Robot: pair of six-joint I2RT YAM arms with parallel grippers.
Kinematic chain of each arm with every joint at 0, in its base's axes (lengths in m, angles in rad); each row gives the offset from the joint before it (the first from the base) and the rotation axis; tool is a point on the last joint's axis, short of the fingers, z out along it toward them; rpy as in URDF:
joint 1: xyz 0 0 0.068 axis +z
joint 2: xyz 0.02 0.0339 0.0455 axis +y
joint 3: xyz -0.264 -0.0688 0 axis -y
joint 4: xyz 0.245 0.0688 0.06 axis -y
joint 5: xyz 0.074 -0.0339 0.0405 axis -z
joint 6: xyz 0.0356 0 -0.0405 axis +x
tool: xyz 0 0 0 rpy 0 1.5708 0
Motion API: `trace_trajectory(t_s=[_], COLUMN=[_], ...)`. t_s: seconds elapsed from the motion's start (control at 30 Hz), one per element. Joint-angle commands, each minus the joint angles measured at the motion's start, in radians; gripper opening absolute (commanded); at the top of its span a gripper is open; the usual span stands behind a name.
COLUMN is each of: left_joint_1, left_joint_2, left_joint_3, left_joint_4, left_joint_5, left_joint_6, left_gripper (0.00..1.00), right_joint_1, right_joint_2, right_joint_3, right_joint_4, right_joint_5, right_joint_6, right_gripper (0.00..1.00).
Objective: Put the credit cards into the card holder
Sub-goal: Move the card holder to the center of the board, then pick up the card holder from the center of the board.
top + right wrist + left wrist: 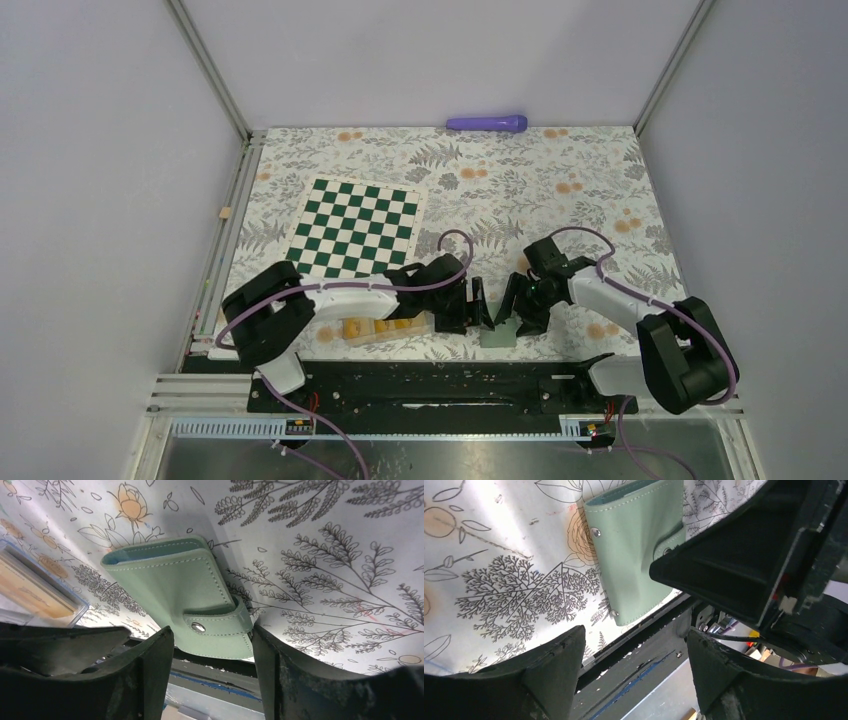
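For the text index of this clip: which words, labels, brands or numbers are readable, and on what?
No text can be read.
On the card holder: none, only stitching and a snap button.
On the credit cards in the clear box: any print is too blurred.
On the chessboard: squares only, no lettering visible.

Top view's the rough one: the card holder (498, 337) is a pale sliver at lower middle, mostly buried under the left gripper (478, 308) and right gripper (513, 308). The credit cards (353, 328) in the clear box (418, 325) are just yellow blobs, partly under the left arm (350, 293), so no counting them. In the left wrist view the right gripper's black finger covers the holder's right side, and the top edge clips it. Right wrist view: its lower edge drops behind the fingers (150, 680) (can't tell if they're actually pinching it), and the box at far left is cut off and blurry.
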Motion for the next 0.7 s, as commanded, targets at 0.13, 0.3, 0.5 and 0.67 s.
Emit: trace_trajectory(t_s=[0.13,0.3,0.5,0.67], left_joint_1=[0.007,0.027,0.055,0.054], left_joint_2=[0.098,0.13,0.198,0.227], left_joint_3=[0.085,0.055,-0.021,-0.02], left_joint_4=[-0.074,-0.03,0.223,0.288], left_joint_5=[-0.051,-0.055,0.064,0.107], left_joint_6=[0.023,-0.005,-0.073,-0.075], left_gripper=[0.74,0.69,0.66,0.55], right_joint_1=[0.008,0.008,0.008,0.008], right_joint_2=[-0.1,-0.056,0.02,0.012], right_joint_3=[-0.022,-0.046,-0.114,-0.127], right_joint_4=[-0.069,0.011,0.227,0.266], right_joint_5=[0.131,0.087,-0.061,-0.09], right_joint_6=[0.01,-0.032,0.003,-0.005], right_gripper=[0.66,0.65,0.62,0.34])
